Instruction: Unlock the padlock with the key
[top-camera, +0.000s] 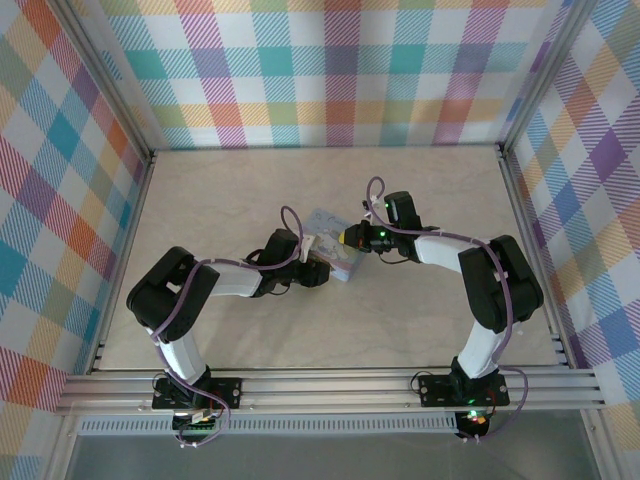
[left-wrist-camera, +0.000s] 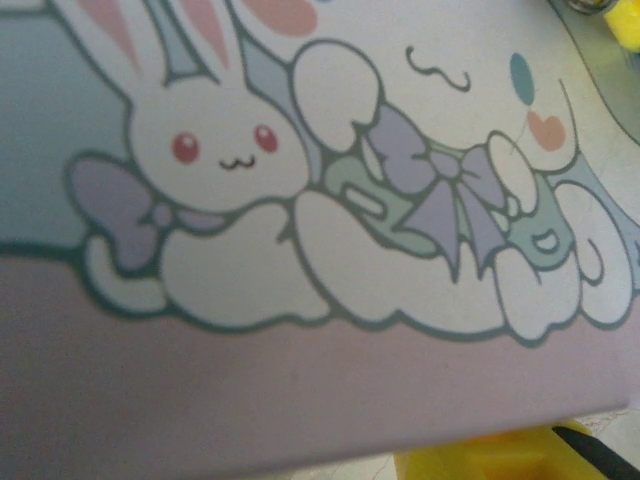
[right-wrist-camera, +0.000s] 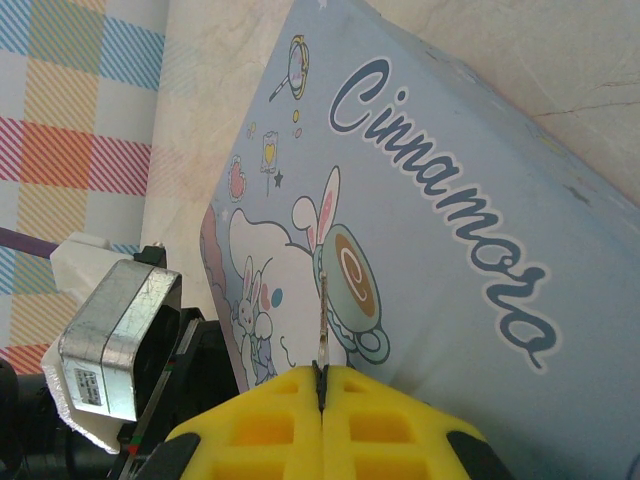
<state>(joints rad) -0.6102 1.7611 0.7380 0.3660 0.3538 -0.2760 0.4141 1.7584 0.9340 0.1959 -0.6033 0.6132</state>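
We see 1 container, a light-blue tin (right-wrist-camera: 450, 200) with curly dark lettering and cartoon rabbits on its broad face; its inside is hidden from us. It sits near the middle of the bench (top-camera: 250, 190), between the 2 arms. The right gripper (right-wrist-camera: 321, 385) has its yellow fingers pressed together on the key (right-wrist-camera: 323, 318). The key's thin metal blade sticks straight out from the fingertips and lies over the printed cup on the tin's broad face; we cannot tell whether it touches the tin. The left gripper (top-camera: 325, 268) is up against the tin's edge near the rabbits. In the left wrist view, 1 yellow finger (left-wrist-camera: 500, 458) shows just past the tin's lower edge and another yellow patch (left-wrist-camera: 625, 20) shows at the upper right corner. We cannot tell whether this gripper is clamped on the tin or merely straddling it. The 2 grippers come at the tin from opposite sides and stand close together, so the room there is tight. Around them the bench lies bare up to the chequered walls (top-camera: 330, 70) at the back and on both sides. The metal rail (top-camera: 330, 385) that carries the arm bases runs along the near edge.
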